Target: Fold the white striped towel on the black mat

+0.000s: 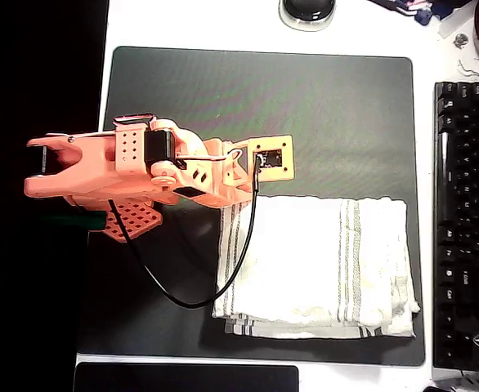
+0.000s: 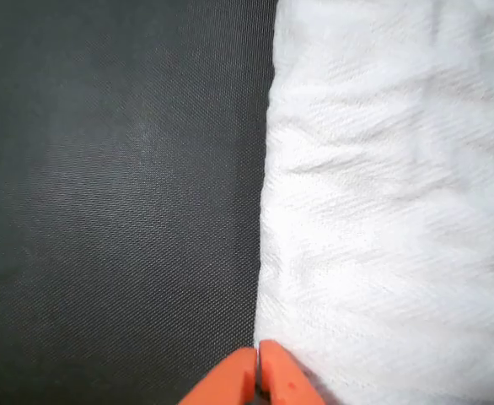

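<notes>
The white striped towel (image 1: 321, 265) lies on the lower right part of the black mat (image 1: 305, 106), doubled over, with layered edges along its near side and grey stripes at its left and right. My orange arm reaches in from the left and my gripper (image 1: 239, 194) sits at the towel's upper left corner. In the wrist view the two orange fingertips (image 2: 274, 380) meet with no gap, so my gripper (image 2: 257, 375) is shut. It rests right at the towel's (image 2: 390, 211) edge beside bare mat (image 2: 120, 194). I see no cloth between the tips.
A black keyboard (image 1: 468, 220) runs along the right side of the mat. A mouse (image 1: 307, 11) sits beyond the far edge and a glossy black pad (image 1: 186, 378) lies at the near edge. The arm's black cable (image 1: 182, 298) loops over the mat and towel.
</notes>
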Controlling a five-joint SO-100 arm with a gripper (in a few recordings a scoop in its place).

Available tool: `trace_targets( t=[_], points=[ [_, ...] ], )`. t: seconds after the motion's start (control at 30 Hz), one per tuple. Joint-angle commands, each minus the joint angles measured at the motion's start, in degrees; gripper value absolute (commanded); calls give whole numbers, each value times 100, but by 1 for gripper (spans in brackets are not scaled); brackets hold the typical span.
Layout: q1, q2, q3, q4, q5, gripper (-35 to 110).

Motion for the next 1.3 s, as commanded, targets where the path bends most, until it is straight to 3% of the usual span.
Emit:
trace_targets(
  t=[0.0,0.63,1.27],
  points=[
    [-35,114,114,211,-149,0],
    [53,457,123,1222,-290,0],
    [44,457,123,1230,-149,0]
  ],
)
